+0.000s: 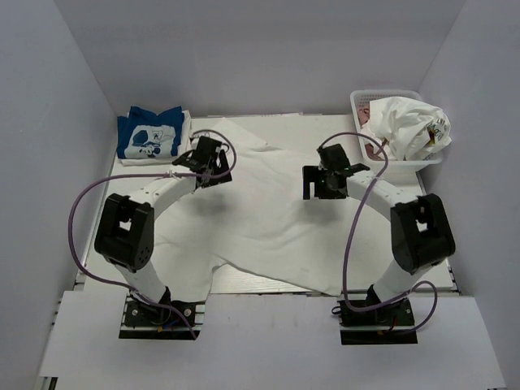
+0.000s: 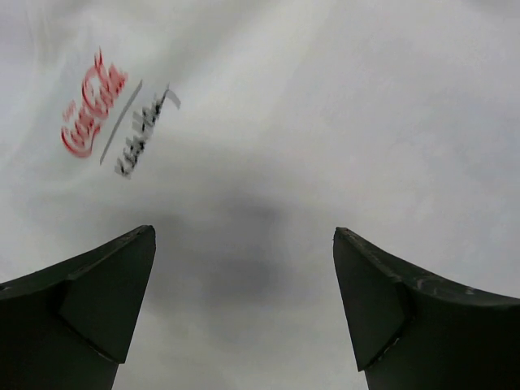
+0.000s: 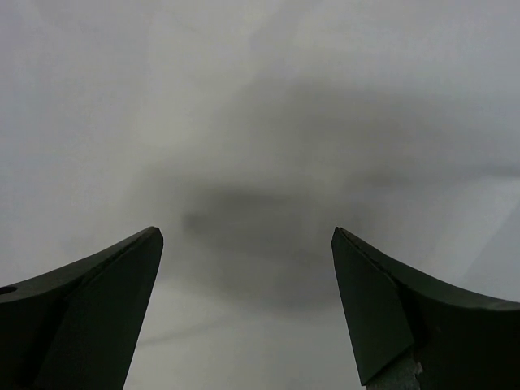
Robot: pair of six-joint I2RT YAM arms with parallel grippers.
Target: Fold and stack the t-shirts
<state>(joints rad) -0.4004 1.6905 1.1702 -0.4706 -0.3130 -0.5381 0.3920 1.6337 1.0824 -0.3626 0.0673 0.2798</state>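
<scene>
A white t-shirt (image 1: 260, 211) lies spread across the table. In the left wrist view it (image 2: 325, 122) fills the frame and bears a small red and grey script print (image 2: 106, 110). My left gripper (image 1: 205, 169) hovers over its left part, open and empty (image 2: 244, 236). My right gripper (image 1: 325, 183) hovers over its right part, open and empty (image 3: 248, 236), with plain white cloth (image 3: 260, 122) under it. A folded blue t-shirt with a white graphic (image 1: 150, 134) lies at the back left.
A white lattice basket (image 1: 378, 110) stands at the back right with crumpled white shirts (image 1: 414, 126) and a bit of pink cloth (image 1: 365, 114) in it. Grey walls enclose the table on three sides.
</scene>
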